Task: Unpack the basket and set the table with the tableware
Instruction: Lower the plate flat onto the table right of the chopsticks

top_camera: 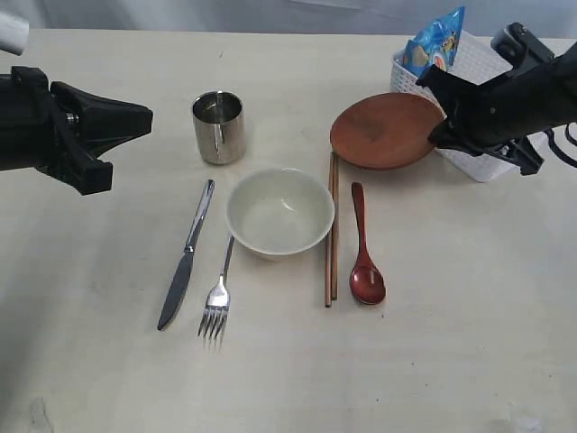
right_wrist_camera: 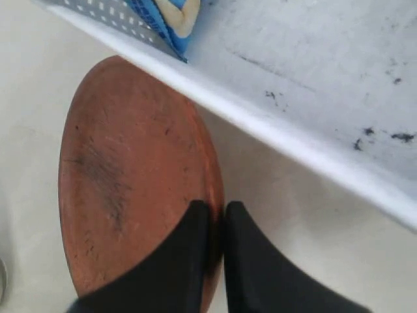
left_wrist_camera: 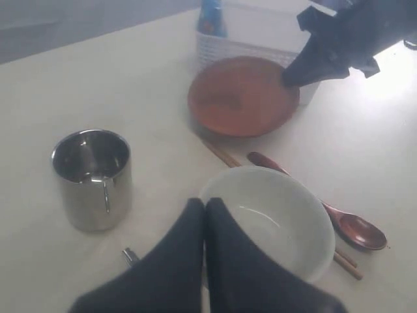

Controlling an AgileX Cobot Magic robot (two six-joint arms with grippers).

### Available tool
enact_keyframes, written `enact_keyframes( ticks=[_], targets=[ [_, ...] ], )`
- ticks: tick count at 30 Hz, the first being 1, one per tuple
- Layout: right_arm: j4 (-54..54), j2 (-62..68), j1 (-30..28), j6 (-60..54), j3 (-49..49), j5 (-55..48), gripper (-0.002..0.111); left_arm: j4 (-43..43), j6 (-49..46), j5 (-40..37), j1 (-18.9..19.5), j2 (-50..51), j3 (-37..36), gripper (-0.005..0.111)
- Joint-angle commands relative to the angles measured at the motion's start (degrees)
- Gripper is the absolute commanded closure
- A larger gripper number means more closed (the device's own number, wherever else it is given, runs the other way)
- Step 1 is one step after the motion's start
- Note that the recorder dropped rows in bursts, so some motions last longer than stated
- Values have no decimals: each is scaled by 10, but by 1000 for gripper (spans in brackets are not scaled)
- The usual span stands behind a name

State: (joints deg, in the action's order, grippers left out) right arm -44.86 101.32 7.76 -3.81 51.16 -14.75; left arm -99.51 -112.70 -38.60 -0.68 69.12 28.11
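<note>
My right gripper (top_camera: pixel 440 137) (right_wrist_camera: pixel 217 207) is shut on the rim of the brown plate (top_camera: pixel 386 131) (right_wrist_camera: pixel 130 182), which is tilted between the white basket (top_camera: pixel 482 72) (right_wrist_camera: pixel 313 85) and the chopsticks (top_camera: pixel 332 230). On the table (top_camera: pixel 99 361) lie the steel cup (top_camera: pixel 218 126) (left_wrist_camera: pixel 92 177), cream bowl (top_camera: pixel 279 212) (left_wrist_camera: pixel 273 215), knife (top_camera: pixel 187 255), fork (top_camera: pixel 219 293) and wooden spoon (top_camera: pixel 364 253) (left_wrist_camera: pixel 339 218). My left gripper (top_camera: pixel 144 117) (left_wrist_camera: pixel 204 203) hangs shut and empty at the left, above the table, apart from the cup.
A blue snack bag (top_camera: pixel 436 41) (right_wrist_camera: pixel 166 16) stands in the basket at the back right. The table's far edge runs just behind the basket.
</note>
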Motion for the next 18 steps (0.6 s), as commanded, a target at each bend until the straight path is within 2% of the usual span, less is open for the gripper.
enact_keyframes(
  ticks=[1,18],
  targets=[
    [-14,1,-3,9,1,29,109,-4,3,-3,1,-4,-3,107],
    [-16,27,-3,26,-13,50,109,-4,3,-3,1,-4,-3,107]
  ],
)
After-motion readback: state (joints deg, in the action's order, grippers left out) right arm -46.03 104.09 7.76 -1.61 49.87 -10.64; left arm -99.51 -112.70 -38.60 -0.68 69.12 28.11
